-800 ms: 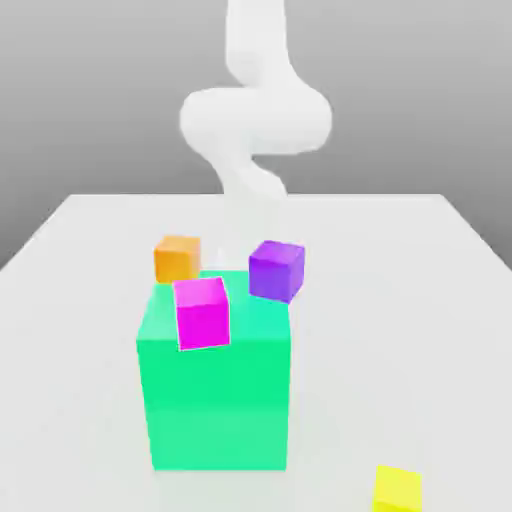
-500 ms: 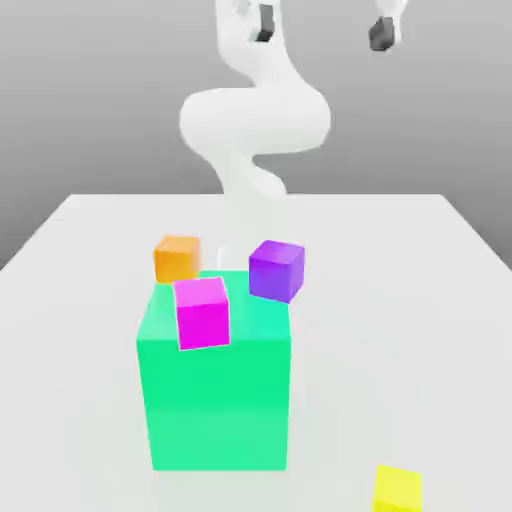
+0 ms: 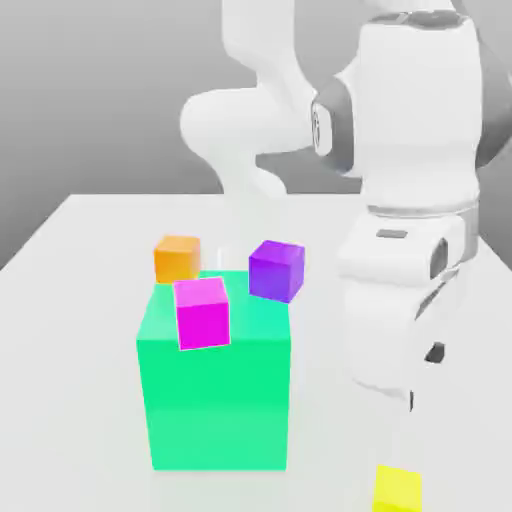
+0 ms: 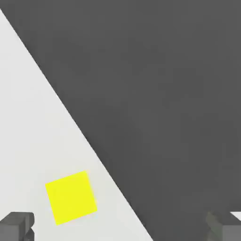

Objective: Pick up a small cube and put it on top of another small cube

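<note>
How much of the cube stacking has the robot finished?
Nothing is stacked so far. The small yellow cube sits alone on the table, near its edge. In hand: the gripper hangs open above the cube, fingers wide apart, holding nothing. Left: lower, grasp, lift, then set it on another small cube.

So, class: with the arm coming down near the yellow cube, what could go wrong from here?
1. The yellow cube sits close to the table edge, so a nudge might push it off.
2. It lies off-centre between the open fingers, nearer one, so the gripper could clip it.
</note>
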Robot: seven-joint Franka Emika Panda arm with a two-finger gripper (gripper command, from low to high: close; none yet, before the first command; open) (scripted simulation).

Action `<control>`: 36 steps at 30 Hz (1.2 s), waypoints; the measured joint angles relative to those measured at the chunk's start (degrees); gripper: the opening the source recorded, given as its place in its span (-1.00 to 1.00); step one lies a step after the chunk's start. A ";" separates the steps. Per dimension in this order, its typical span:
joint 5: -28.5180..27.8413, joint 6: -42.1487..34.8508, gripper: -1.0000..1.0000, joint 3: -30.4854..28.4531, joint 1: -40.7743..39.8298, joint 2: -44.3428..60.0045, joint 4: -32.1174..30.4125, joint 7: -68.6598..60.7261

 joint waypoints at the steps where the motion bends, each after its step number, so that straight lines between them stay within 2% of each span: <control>1: -0.61 0.70 0.00 0.35 0.08 2.03 -0.06 -1.39; 8: -3.76 8.53 0.00 1.29 0.83 16.35 1.11 -6.21; 9: -3.73 10.05 -1.00 1.37 0.77 18.31 1.50 -6.28; 17: -3.82 9.22 -1.00 1.36 0.80 17.41 1.31 -6.27; 20: -3.95 4.79 -1.00 1.27 0.85 11.82 0.14 -6.17; 28: 0.06 -6.82 -1.00 0.09 -0.74 -4.33 -4.76 0.19; 36: -0.33 -18.12 -1.00 -0.50 -3.74 -20.77 -9.95 10.86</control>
